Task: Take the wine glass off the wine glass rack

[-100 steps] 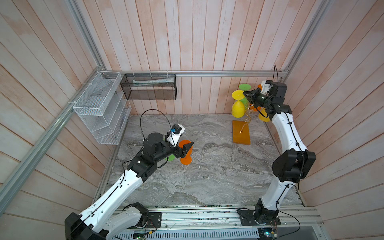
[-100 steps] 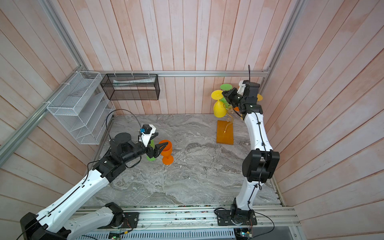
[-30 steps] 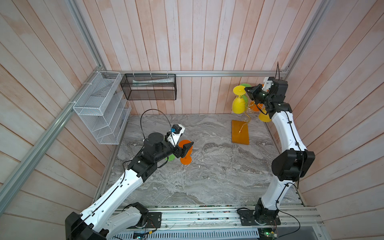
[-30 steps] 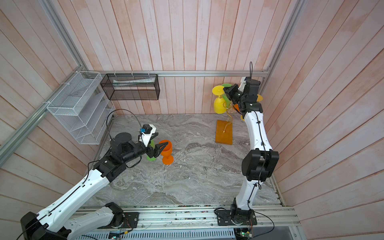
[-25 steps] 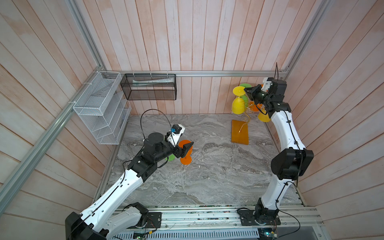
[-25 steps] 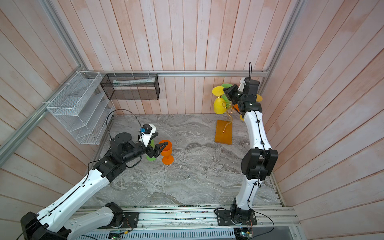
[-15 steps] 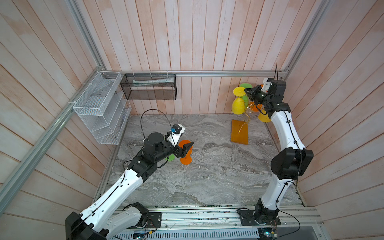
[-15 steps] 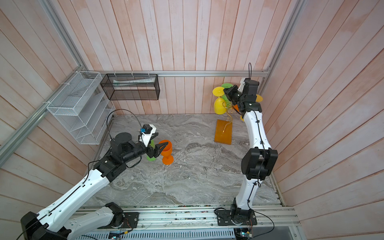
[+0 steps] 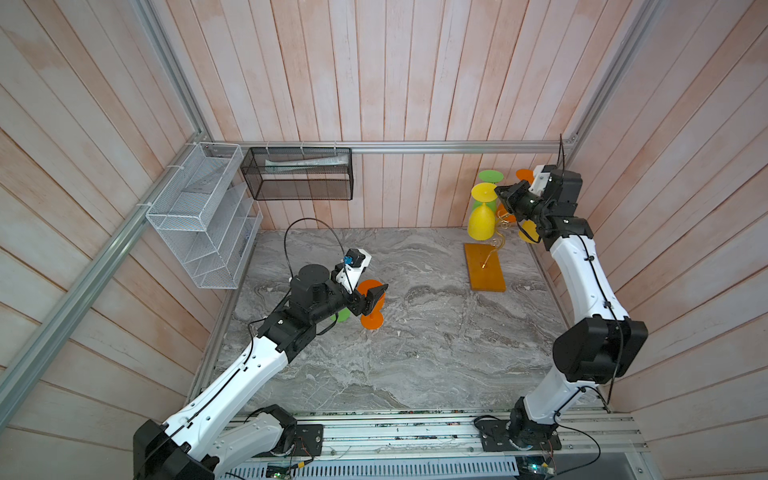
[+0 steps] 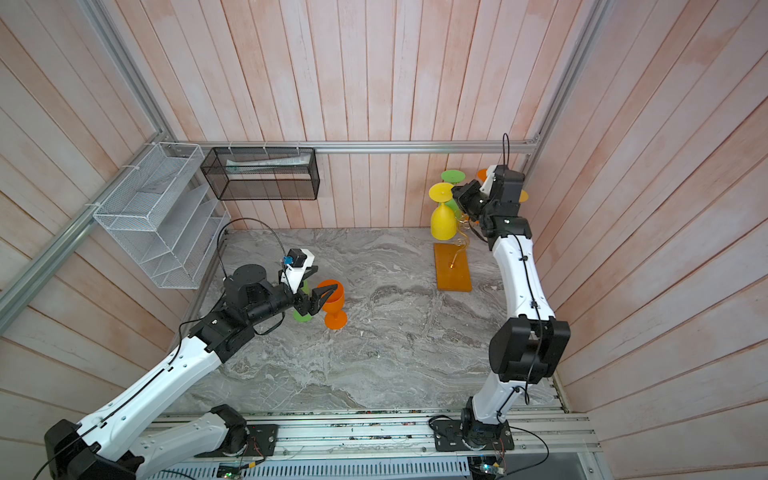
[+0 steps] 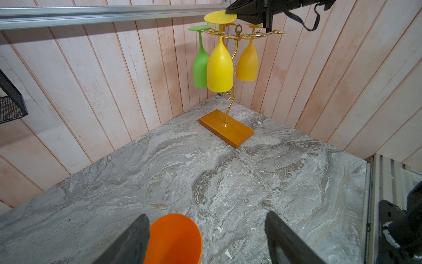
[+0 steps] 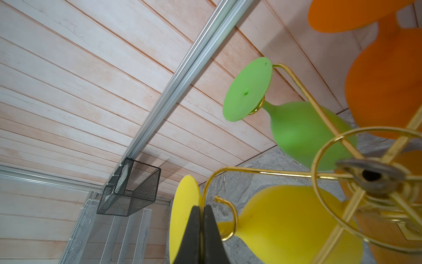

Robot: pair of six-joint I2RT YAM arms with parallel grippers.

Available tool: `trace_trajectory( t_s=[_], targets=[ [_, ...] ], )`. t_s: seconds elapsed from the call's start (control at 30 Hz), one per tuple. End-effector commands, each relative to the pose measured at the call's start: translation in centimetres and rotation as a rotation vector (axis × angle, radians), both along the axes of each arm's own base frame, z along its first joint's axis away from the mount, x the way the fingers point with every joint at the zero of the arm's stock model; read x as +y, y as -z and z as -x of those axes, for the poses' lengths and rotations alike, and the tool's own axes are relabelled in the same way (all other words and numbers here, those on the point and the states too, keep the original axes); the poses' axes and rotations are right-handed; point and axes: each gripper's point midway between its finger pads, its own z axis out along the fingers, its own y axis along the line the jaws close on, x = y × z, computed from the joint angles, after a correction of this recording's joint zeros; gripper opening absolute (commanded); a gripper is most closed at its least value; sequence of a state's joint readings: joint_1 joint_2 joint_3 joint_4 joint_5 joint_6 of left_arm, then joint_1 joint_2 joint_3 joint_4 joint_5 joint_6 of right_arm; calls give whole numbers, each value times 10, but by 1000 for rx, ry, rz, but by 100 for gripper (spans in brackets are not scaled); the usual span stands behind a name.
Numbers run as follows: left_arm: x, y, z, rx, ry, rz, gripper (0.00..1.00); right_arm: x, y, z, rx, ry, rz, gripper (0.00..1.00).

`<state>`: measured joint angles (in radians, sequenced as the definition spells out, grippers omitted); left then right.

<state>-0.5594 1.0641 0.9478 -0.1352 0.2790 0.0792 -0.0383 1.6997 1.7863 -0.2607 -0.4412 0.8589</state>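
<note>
The wine glass rack [image 9: 484,268] [image 10: 452,270], gold wire on an orange-brown base, stands at the back right. A yellow wine glass [image 9: 481,222] [image 11: 220,68] hangs bowl-down from one arm. My right gripper [image 12: 202,219] [image 9: 500,194] is shut on the arm's gold wire, next to the glass's round foot. My left gripper [image 11: 205,220] [image 10: 318,282] is open, well above the table at the left. An orange glass [image 11: 173,240] [image 10: 334,297] stands upright on the table below it.
Green [image 11: 200,68], amber [image 11: 247,64] and orange [image 12: 388,80] glasses also hang on the rack. A green glass [image 10: 302,313] stands on the table below the left gripper. A black mesh basket [image 9: 297,174] and a white one [image 9: 199,216] hang on the walls.
Since the earliest frames the right gripper and the yellow glass have shifted slightly at the rack. Over the last second the right gripper moves a little at the rack. The left arm stays still.
</note>
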Motion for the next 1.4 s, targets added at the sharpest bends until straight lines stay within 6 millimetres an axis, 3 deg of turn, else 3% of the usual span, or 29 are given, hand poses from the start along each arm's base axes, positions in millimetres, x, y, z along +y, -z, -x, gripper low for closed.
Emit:
trace_trajectory(
  t_s=[0.0,0.4,0.63,1.17,1.37],
  targets=[
    [-1,0,0,-6,6,1,81,-13,-18,16,-63,42,46,0],
    [-1,-2,2,-6,12,6,81,-20,-14,44,-57,57,52,0],
    [-3,-2,1,-3,16,8,81,-14,-8,50,-53,37,40,0],
    [-3,2,0,5,11,3,81,8,-9,25,-60,-15,36,0],
    [-3,1,0,4,11,3,81,6,-13,17,-65,-1,43,0]
  ],
)
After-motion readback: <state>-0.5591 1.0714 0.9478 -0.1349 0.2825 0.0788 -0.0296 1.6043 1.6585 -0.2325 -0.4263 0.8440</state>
